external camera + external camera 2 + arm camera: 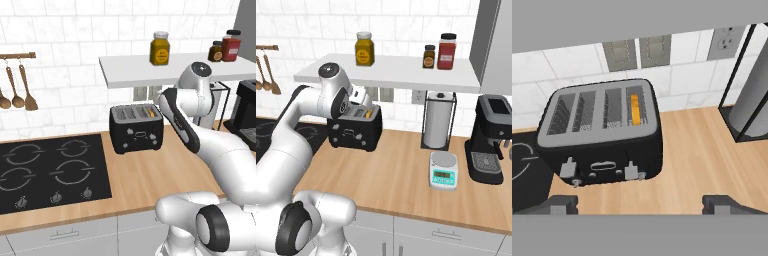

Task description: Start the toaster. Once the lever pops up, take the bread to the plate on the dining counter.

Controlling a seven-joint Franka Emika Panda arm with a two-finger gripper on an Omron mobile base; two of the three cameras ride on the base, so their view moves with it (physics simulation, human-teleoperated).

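Toaster (599, 132): you see it on the bench (712, 155).
Bread (635, 110): sunk in its rightmost slot.
End effector (640, 205): fingers spread wide, holding nothing.

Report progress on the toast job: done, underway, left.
Done: the bread sits in the rightmost slot of the toaster. Whether toasting has run, I cannot tell from the levers. Underway: the gripper hangs open in front of the toaster, above the counter, holding nothing. Left: pull the bread out and carry it to the plate.
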